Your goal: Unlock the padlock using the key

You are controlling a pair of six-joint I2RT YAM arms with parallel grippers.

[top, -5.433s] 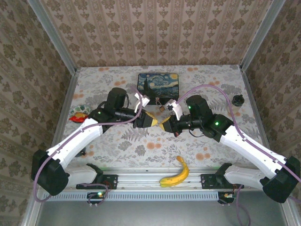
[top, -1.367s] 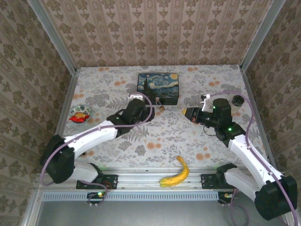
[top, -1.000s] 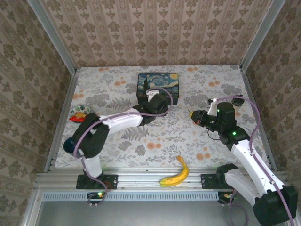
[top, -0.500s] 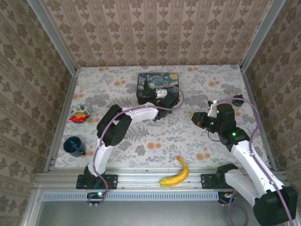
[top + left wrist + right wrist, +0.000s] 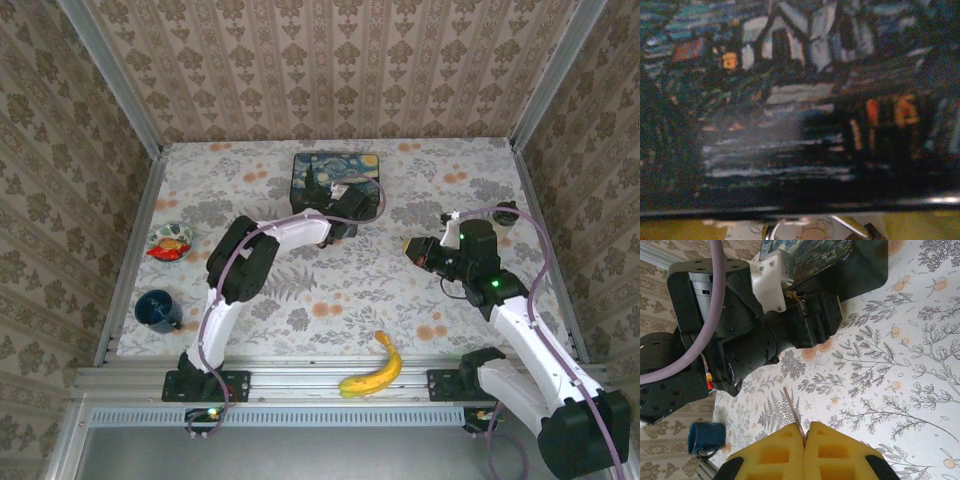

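Observation:
The starry-night tin stands at the back middle of the table. My left gripper is pressed up to the middle of its front, and the painted wall looms close in the left wrist view. Below that wall a brass bit and a thin silvery loop of the padlock lie on the table, between yellow pads that stand wide apart. My right gripper hovers to the right, apart from the tin. Its yellow pads are shut on the key, whose thin blade points at the left gripper's black body.
A banana lies near the front edge. A blue cup and a red snack packet sit at the left. A small black object stands at the right wall. Patterned walls close in three sides.
Earlier both grippers met at the table's middle. Since then they have parted. In the last second the left gripper slid right along the tin's front, and the right gripper barely moved.

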